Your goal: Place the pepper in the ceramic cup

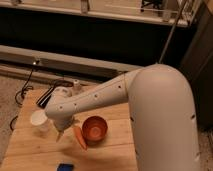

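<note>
Pincer [60, 133] low over worktop [30, 150], between ceramic cup [39, 118] near left edge and pepper [80, 138]; jaws apart, seemingly empty. Pepper flat on worktop, mid-front, free, just beside reddish bowl [95, 129]. Risks: fingertip catching bowl rim on descent and shoving it; slim taper rolling or slipping at closure; arm sweep tipping light cup during carry.

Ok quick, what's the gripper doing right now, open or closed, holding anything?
Gripper: open, holding nothing, down between the ceramic cup and the pepper.
</note>
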`<action>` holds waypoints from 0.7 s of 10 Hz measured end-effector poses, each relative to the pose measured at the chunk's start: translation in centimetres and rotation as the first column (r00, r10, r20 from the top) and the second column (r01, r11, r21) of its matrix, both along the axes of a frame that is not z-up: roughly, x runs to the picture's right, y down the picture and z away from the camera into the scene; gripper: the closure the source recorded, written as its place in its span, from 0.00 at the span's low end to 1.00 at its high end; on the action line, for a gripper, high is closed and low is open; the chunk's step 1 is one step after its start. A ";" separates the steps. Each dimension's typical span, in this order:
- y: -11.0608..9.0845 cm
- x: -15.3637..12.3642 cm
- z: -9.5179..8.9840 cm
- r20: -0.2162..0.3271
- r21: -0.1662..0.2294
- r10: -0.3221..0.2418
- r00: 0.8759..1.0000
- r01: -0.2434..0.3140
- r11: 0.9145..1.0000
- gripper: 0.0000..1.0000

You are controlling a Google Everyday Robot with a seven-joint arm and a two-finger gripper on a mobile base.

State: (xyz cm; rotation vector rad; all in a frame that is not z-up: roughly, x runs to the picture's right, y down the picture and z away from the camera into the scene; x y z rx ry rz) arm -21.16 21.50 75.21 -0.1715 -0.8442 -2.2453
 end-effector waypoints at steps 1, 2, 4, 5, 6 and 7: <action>0.6 -0.1 0.3 0.000 -0.010 -0.007 1.000 0.007 1.000 0.20; 1.3 -0.2 0.8 0.000 -0.021 -0.016 1.000 0.016 1.000 0.20; 1.8 0.3 1.8 -0.020 -0.028 -0.016 1.000 0.016 0.999 0.20; 1.6 1.0 2.3 -0.047 -0.023 -0.008 0.999 0.007 1.000 0.20; 1.5 1.8 2.7 -0.073 -0.018 0.002 0.997 -0.003 1.000 0.20; 1.6 2.4 3.2 -0.096 -0.019 0.013 0.995 -0.015 1.000 0.20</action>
